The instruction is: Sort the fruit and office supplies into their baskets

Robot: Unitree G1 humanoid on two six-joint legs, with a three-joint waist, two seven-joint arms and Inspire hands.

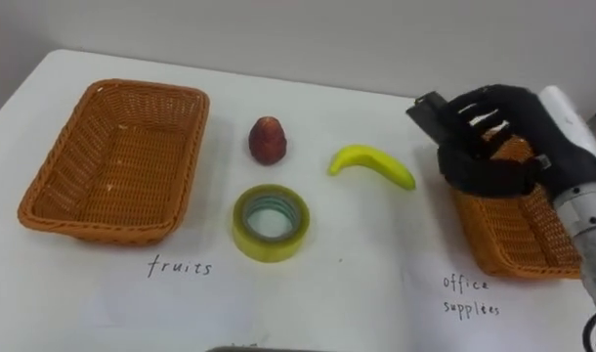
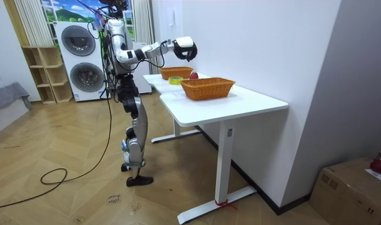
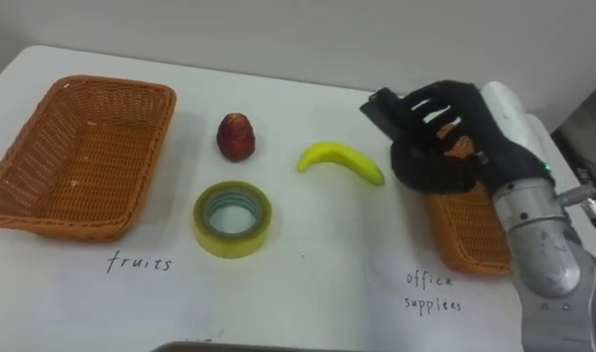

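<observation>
floor (image 2: 65, 156): herringbone wood | walls (image 2: 272, 44): white | desk (image 2: 253, 100): white | stacked washers (image 2: 78, 40) | open shelf (image 2: 44, 75) | cardboard box (image 2: 350, 184)

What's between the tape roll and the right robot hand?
The banana lies between the tape roll and the right robot hand, shown in both eye views.

The white bench (image 1: 357, 244) carries an empty wicker basket (image 1: 44, 210) at its left end and a second wicker basket (image 1: 503, 244) at its right end, well apart, each with a handwritten label in front of it, the left label (image 1: 180, 266) and the right label (image 1: 469, 295). Between the baskets lie a dark red fruit (image 1: 267, 139) toward the back, a roll of yellowish tape (image 1: 270, 223) lying flat just in front of it, and a banana (image 1: 371, 164) to their right, none touching.
</observation>
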